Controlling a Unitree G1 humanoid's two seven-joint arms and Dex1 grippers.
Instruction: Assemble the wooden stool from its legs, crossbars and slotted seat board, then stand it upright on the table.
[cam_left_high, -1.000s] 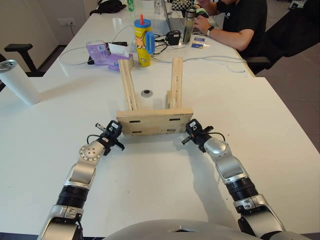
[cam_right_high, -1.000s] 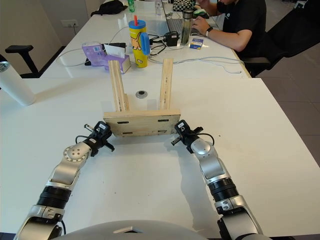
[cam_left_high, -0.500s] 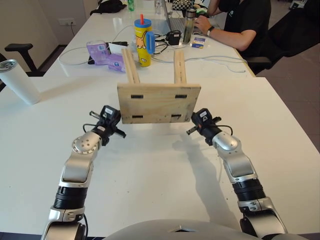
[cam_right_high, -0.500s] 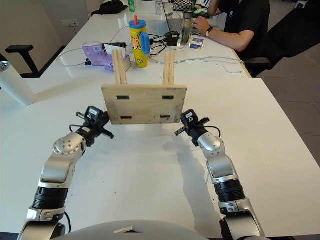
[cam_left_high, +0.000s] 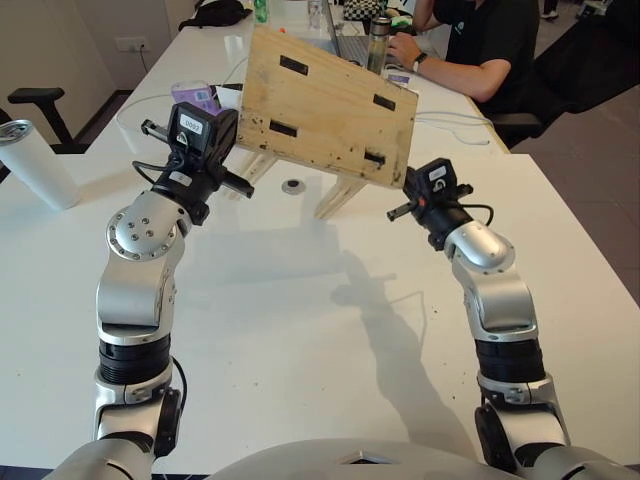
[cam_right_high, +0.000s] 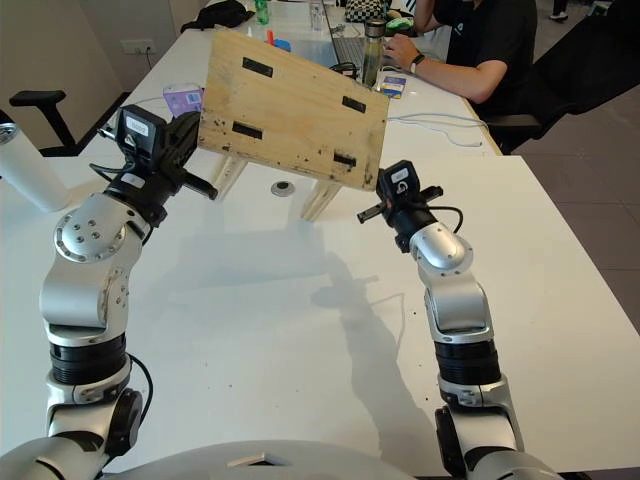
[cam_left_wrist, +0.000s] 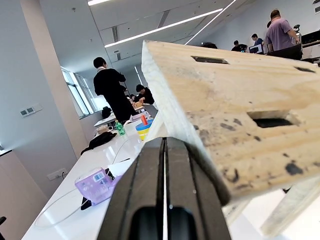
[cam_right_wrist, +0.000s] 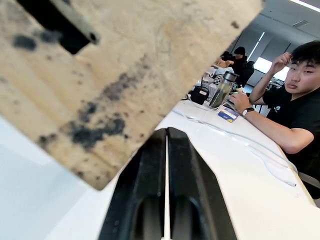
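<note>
One tilted stool is pressed between left pincer and right pincer.

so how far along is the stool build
Done: the legs are fitted into the seat board. In hand: the left pincer and right pincer, both shut, press the board's ends, holding it tilted over the table. Left: stand it level on its legs.

A white tumbler stands at left; purple box and steel bottle farther back.
</note>
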